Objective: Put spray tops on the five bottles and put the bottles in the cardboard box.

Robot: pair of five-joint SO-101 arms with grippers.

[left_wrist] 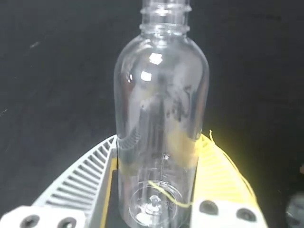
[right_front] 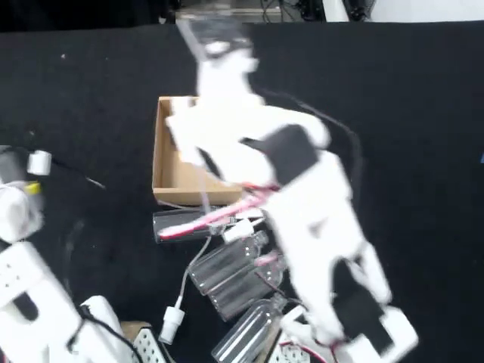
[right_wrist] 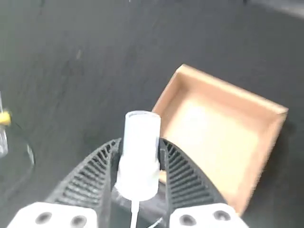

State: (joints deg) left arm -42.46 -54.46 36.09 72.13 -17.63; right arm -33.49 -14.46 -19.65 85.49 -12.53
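My left gripper [left_wrist: 159, 142] is shut on a clear bottle [left_wrist: 161, 109] without a top, its open neck pointing away from the wrist over the black table. In the high view this gripper [right_front: 23, 189] is at the left edge. My right gripper [right_wrist: 140, 145] is shut on a white spray top [right_wrist: 138, 156] whose thin tube hangs down. Beyond it lies the open cardboard box [right_wrist: 223, 137]. In the high view the right arm [right_front: 302, 197] rises blurred over the box [right_front: 170, 181]. Several more clear bottles [right_front: 231, 265] lie in front of the box.
A loose white spray top with a tube [right_front: 172, 321] lies near the front edge, left of the lying bottles. The black table stretches bare to the right and far left. A cable runs across the table at the left.
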